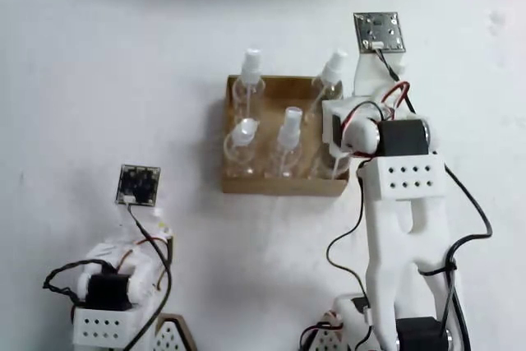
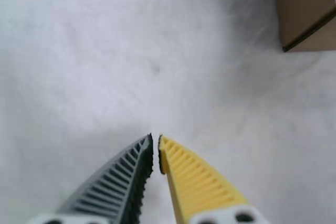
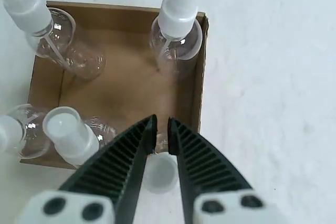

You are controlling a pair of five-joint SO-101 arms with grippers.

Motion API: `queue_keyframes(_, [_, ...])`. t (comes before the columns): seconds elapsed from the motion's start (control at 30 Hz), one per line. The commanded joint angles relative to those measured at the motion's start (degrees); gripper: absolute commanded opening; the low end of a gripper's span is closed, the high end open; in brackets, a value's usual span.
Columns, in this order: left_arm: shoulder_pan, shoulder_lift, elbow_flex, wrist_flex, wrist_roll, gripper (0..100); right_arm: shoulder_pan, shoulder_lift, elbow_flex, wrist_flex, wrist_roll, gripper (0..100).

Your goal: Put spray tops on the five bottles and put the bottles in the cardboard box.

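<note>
- The cardboard box (image 1: 283,187) is a shallow open tray of plain matte brown card with raw cut edges. It sits mid-frame in the high view on the white table (image 1: 115,80), which looks soft and matte.
- The bottles in it are clear round plastic, totally see-through. Each has a chunky white spray top and a thin dip tube down the inside.
- The upper-left bottle (image 1: 249,88) stands in its corner of the box. The upper-right bottle (image 1: 327,80) is in the opposite corner, with its top leaning out past the rim.
- The lower-left bottle (image 1: 241,150) and the middle bottle (image 1: 288,141) sit side by side along the lower wall.
- The fifth bottle is in the lower right corner, mostly under the right arm (image 1: 407,203). Its white cap (image 3: 157,174) peeks out in the right wrist view.
- The right gripper (image 3: 161,127) hangs right over that cap. Its fingers (image 3: 121,166) are black ribbed wedges with sawtooth edges, drawn in to a thin slit. They're not pinching anything.
- The left gripper (image 2: 156,148) has one grey finger (image 2: 118,182) and one yellow finger (image 2: 194,182), both ribbed. The tips nearly touch, with nothing between them, over bare table.
- The left arm (image 1: 107,302) is at the lower left of the high view, well apart from the box.
- Both arms are white plastic shells with rows of little holes, black motors and black-and-red wires.
</note>
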Motion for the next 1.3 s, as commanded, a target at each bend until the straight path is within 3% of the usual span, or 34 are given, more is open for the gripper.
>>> queue_keyframes(0.0, [0.57,-0.04,-0.09,-0.18,-0.62,2,1.01,-0.31,-4.13,-0.04,0.53,1.5])
queue_keyframes(0.37, [0.57,-0.04,-0.09,-0.18,-0.62,2,3.21,-1.27,-14.15,0.4,0.44,1.5])
queue_keyframes(0.77, [0.57,-0.04,-0.09,-0.18,-0.62,2,5.41,-19.74,-13.89,9.45,0.53,1.5])
queue_keyframes(1.03, [0.57,-0.04,-0.09,-0.18,-0.62,2,5.41,-30.99,-2.2,10.77,0.88,1.8])
queue_keyframes(1.27, [0.57,-0.04,-0.09,-0.18,-0.62,2,5.05,-49.71,8.0,10.51,0.88,1.9])
